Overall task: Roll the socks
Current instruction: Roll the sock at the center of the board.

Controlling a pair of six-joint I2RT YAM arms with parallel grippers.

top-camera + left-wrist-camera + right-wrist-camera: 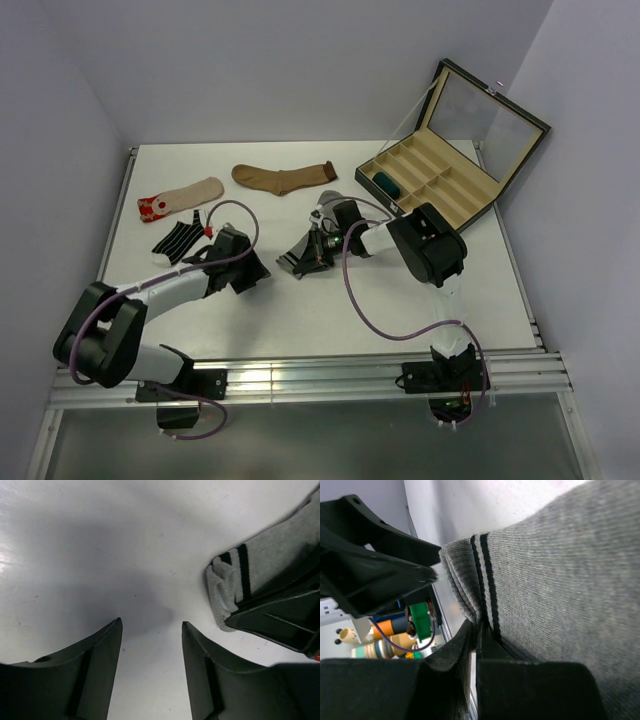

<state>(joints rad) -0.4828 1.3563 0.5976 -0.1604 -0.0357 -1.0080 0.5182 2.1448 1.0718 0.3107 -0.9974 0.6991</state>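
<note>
A grey sock with a black-striped cuff (292,258) lies mid-table. My right gripper (312,256) is shut on its cuff edge; in the right wrist view the jaws (480,627) pinch the folded cuff, and the grey sock (560,575) fills the right of the frame. My left gripper (250,268) is open and empty just left of the cuff. In the left wrist view the left gripper (151,630) hovers over bare table, with the sock's cuff (260,555) at the upper right. A black sock with white stripes (177,241), a beige red-toed sock (182,197) and a brown sock (284,178) lie flat behind.
An open compartment box (480,205) stands at the back right with a dark teal rolled sock (385,184) in one slot. White walls close in the table on the left, back and right. A metal rail (300,375) runs along the near edge.
</note>
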